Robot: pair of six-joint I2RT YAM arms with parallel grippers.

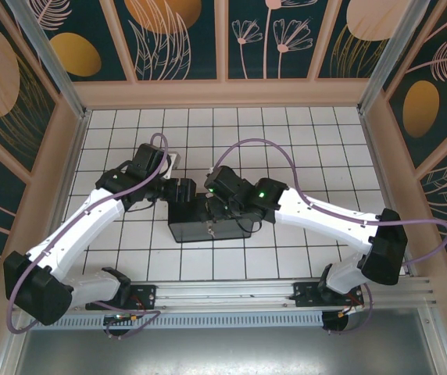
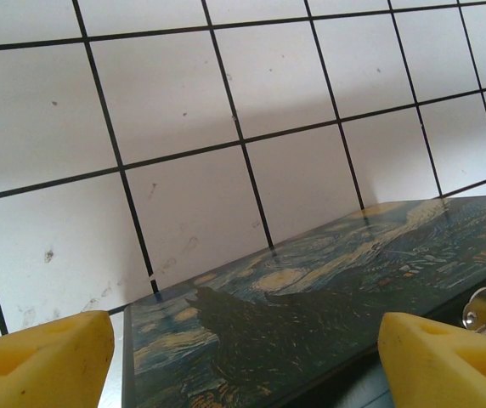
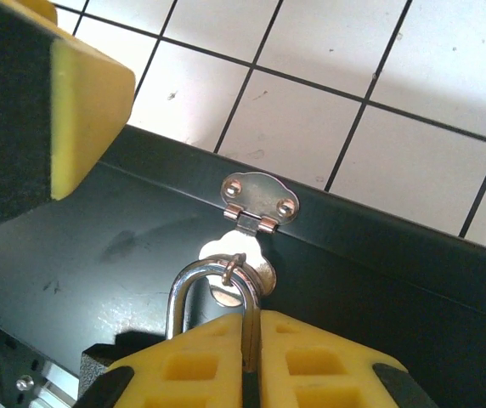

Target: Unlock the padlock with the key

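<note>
White tiled table point(image 1: 302, 141). Dark box point(image 1: 188, 223) sits mid-frame in the top view, with both arms meeting over it. Left arm point(image 1: 83, 223) reaches in from lower left, right arm point(image 1: 325, 211) from lower right.

Left gripper point(image 2: 243, 357) hangs over the box's painted lid point(image 2: 311, 289) — yellow fingers point(image 2: 39, 357) at the two bottom corners of its wrist view, jaws spread wide, nothing between them.

Right gripper point(image 3: 251, 336) is at the box's dark wall, bottom centre of its wrist view — jaws drawn to a thin slit, pinching the padlock point(image 3: 183, 285) by the right leg of its shackle. Shackle is looped through the silvery hasp point(image 3: 260, 197) at frame centre. Lock body is hidden behind the fingers.
</note>
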